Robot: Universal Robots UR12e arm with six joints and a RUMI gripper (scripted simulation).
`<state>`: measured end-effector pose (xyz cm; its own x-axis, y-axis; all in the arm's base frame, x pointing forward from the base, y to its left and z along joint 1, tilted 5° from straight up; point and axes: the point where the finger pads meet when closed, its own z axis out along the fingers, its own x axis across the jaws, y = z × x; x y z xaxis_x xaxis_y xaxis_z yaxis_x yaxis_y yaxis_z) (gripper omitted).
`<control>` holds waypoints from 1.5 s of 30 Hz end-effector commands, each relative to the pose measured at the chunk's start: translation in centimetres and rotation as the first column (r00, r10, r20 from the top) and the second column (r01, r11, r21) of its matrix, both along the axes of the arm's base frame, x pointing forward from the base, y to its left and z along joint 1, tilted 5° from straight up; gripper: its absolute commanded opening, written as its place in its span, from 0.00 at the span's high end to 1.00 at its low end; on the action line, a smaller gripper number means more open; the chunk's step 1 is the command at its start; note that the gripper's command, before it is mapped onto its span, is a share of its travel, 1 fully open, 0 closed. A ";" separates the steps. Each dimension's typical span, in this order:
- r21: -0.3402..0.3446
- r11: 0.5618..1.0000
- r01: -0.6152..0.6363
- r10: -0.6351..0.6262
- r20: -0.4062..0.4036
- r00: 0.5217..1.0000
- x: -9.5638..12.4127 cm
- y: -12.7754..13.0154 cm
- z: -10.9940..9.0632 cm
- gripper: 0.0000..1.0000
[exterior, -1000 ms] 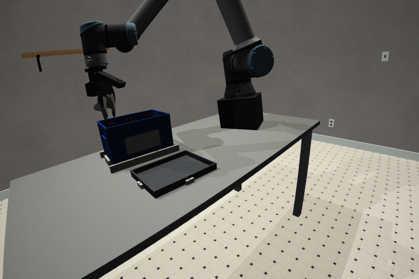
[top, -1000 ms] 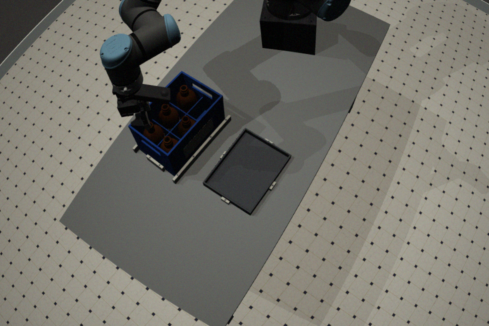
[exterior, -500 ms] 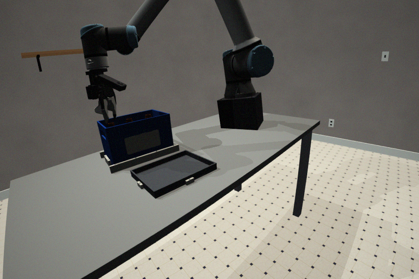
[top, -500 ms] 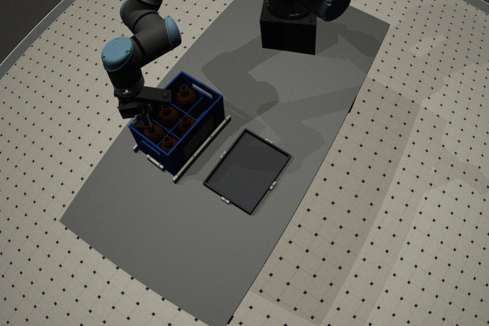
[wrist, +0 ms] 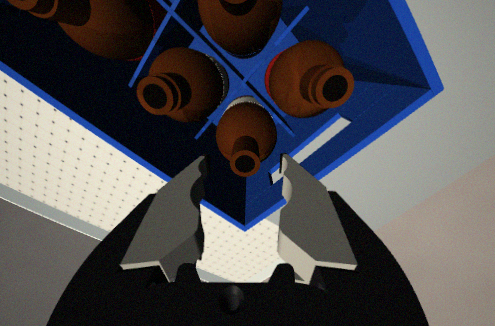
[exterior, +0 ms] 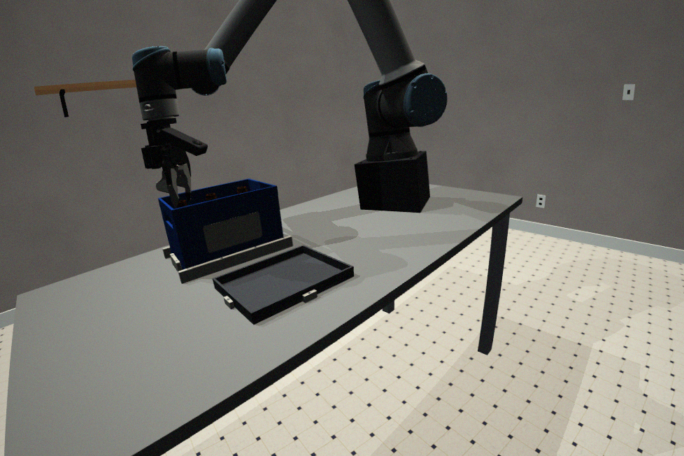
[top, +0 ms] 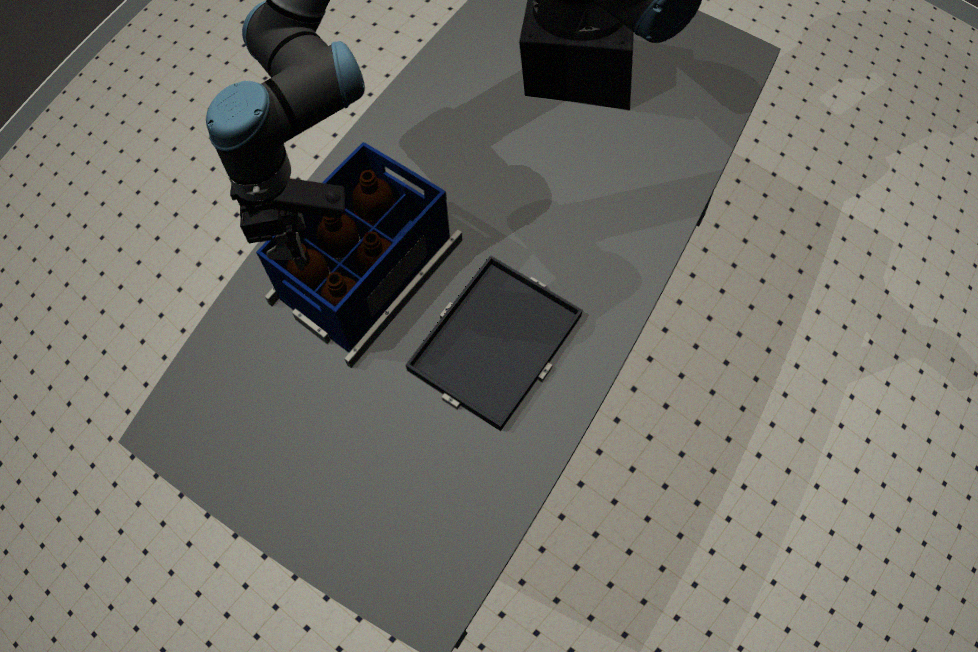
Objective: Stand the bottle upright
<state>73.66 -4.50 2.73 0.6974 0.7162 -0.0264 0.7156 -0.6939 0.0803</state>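
Crate, blue, rectangular, open-topped, with thin blue dividers and hand slots (top: 386, 280) (exterior: 187, 244) (wrist: 431, 89); stands upright on a grey counter (top: 313, 461) (exterior: 96, 333).

Contents: five brown bottles with round shoulders and short necks, each upright in its own compartment. The bottle with the odd neck is among them, inside the crate; which one cannot be told with certainty. The brown corner bottle nearest the fingers (top: 311, 270) appears slimmer at the neck in the wrist view, though the viewing angle leaves the comparison unsure.

Fingers, grey, metallic-looking, with notched inner edges (top: 302, 244) (exterior: 171, 180) (wrist: 314, 215); pointed downward at the crate's corner end, partway open, a moderate gap between them, holding nothing. In the wrist view the mouth of the corner bottle shows between the tips; contact with it cannot be told.

Tray, black-rimmed, dark grey, shallow, rectangular (top: 454, 397) (exterior: 278, 307); lies flat on the counter beside the crate, apart from it, with no bottle on it. Small pale blocks (top: 545, 372) (exterior: 309, 295) sit along its outer edges.

Bar, long, pale, straight (top: 404, 299) (exterior: 235, 259); lies along the crate's tray-facing side.

Pedestal, black, box-shaped (top: 575, 76) (exterior: 391, 185); carries the arm, well apart from the tray.
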 end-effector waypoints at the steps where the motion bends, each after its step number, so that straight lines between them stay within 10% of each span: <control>1: -0.001 1.000 0.000 0.000 0.002 1.000 0.1 -0.1 -0.5 0.62; 45: -0.002 1.000 0.000 0.000 0.003 1.000 0.1 -0.2 -1.2 0.62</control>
